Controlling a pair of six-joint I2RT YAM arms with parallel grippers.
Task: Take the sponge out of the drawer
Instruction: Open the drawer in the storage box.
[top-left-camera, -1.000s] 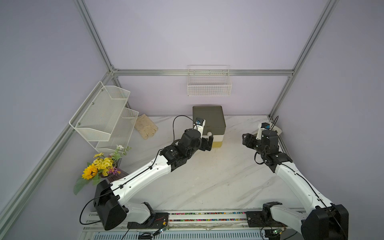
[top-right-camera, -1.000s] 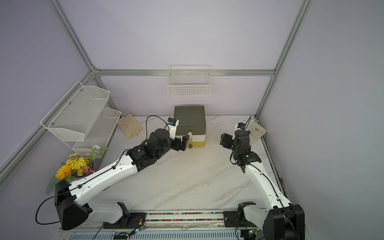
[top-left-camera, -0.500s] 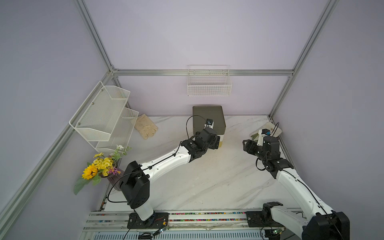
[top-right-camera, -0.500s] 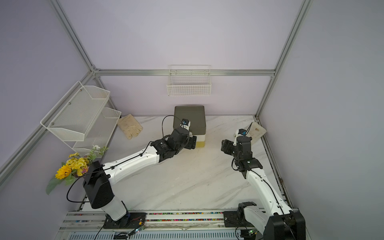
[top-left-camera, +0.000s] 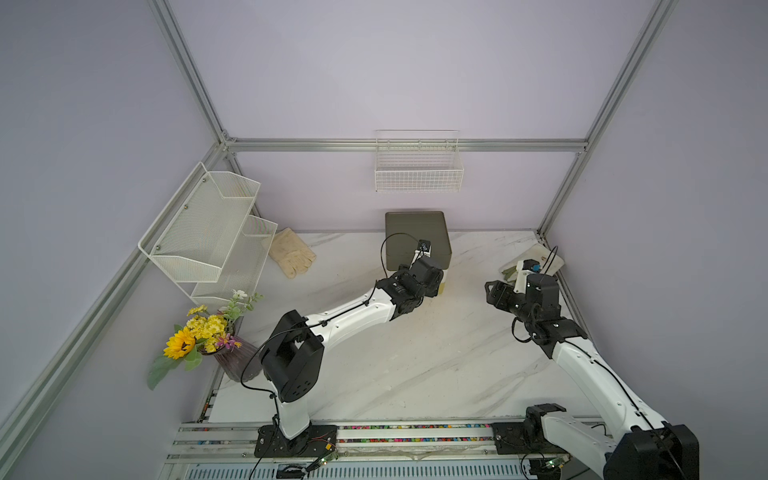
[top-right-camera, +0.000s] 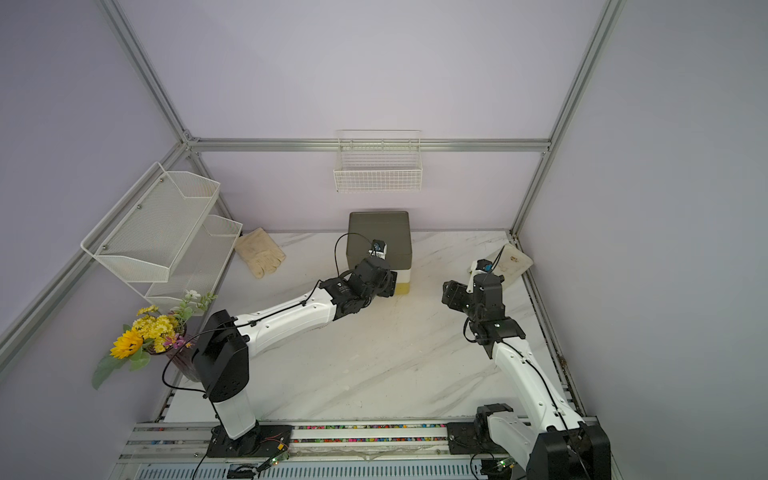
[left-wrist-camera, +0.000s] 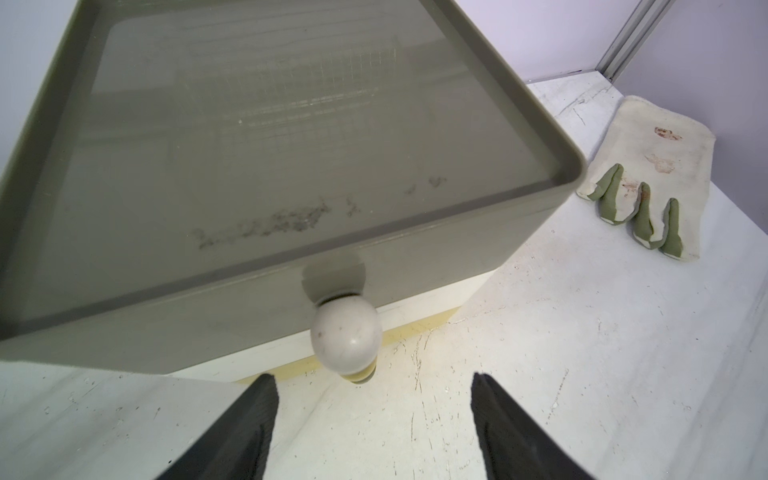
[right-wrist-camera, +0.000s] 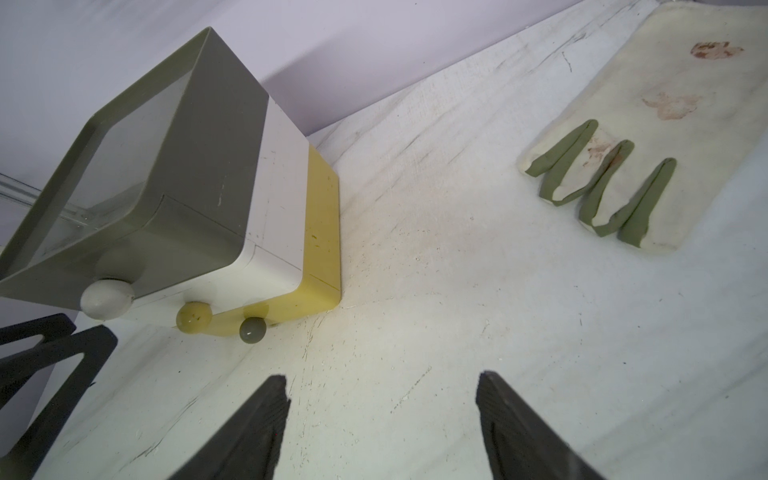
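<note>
My left claw (left-wrist-camera: 372, 384) sits at the bottom of the wrist frame, jaws apart with nothing between them. It is just short of the white knob (left-wrist-camera: 347, 338) on the grey top drawer (left-wrist-camera: 166, 328) of the drawer unit (top-left-camera: 417, 237). My right claw (right-wrist-camera: 382, 380) is spread too and empty, off toward the right of both top views. All three drawers look shut, and the sponge shows in no view. I judge it is inside one, though I cannot tell which. So almost all is left: grip the knob, pull the drawer out, reach in, lift the sponge clear.
</note>
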